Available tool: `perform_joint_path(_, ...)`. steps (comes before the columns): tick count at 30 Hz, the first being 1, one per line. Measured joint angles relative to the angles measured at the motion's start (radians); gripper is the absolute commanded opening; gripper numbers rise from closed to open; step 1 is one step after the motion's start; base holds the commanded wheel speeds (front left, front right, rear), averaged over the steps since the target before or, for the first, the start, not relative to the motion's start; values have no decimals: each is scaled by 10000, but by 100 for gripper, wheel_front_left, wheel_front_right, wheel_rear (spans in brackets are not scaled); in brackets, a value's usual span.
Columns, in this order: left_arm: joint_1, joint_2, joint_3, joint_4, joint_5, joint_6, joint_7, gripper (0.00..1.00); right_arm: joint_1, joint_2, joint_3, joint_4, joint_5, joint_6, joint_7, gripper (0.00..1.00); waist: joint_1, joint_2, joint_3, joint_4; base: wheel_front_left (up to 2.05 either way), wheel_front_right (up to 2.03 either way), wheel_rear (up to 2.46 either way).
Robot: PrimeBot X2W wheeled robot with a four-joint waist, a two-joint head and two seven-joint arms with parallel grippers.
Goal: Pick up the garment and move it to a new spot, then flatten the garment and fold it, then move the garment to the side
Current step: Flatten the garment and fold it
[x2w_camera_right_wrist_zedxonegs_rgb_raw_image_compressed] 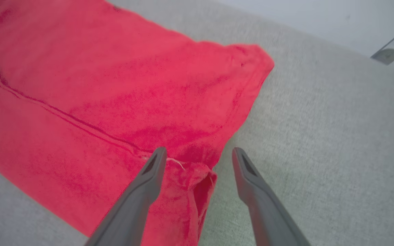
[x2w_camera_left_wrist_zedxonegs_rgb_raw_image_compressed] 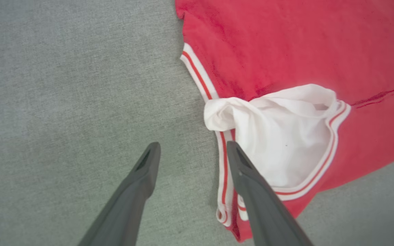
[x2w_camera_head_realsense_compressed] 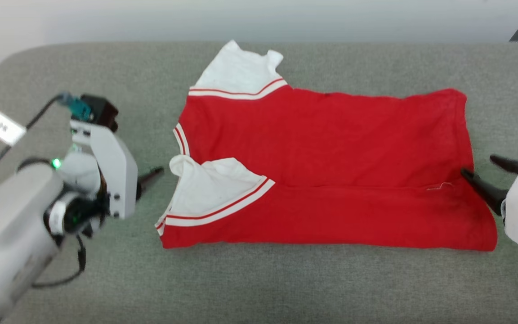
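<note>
Both grippers stand released: left gripper point(x2w_camera_left_wrist_zedxonegs_rgb_raw_image_compressed: 193, 145) just beside the collar end, right gripper point(x2w_camera_right_wrist_zedxonegs_rgb_raw_image_compressed: 198, 150) at the hem. The shirt point(x2w_camera_head_realsense_compressed: 331, 148) lies half-folded on the grey cushion point(x2w_camera_head_realsense_compressed: 259, 279), long axis running between them.

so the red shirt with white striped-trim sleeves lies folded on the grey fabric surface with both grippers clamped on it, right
Not clamped: both wrist views show the left gripper and right gripper open, gripping nothing, at the red shirt's ends.
</note>
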State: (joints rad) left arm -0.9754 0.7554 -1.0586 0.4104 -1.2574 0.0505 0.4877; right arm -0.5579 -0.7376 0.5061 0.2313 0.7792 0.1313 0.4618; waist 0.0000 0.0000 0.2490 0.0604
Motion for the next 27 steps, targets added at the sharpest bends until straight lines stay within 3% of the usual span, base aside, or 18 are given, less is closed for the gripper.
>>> perform_joint_path(8,1499,1212,205,-2700,-370,1185,-673,100,1337,784,-1877,-522,-1407,0,-2644,100,0,0,-465,-149,0,0,0)
perform_joint_path(15,2659,2054,194,-4410,-566,2146,-1074,100,2917,2464,-4389,-1662,-3266,2,-3722,100,0,0,-456,-458,0,0,0)
perform_joint_path(21,3004,2163,136,-4635,-640,2360,-1248,100,3994,3906,-5613,-3009,-4253,0,-3632,100,0,0,-156,-658,0,0,0)
perform_joint_path(27,2980,1887,-84,-3795,-535,2211,-1001,100,4428,4583,-5952,-3760,-4512,0,-3173,100,0,0,207,-864,0,0,0)
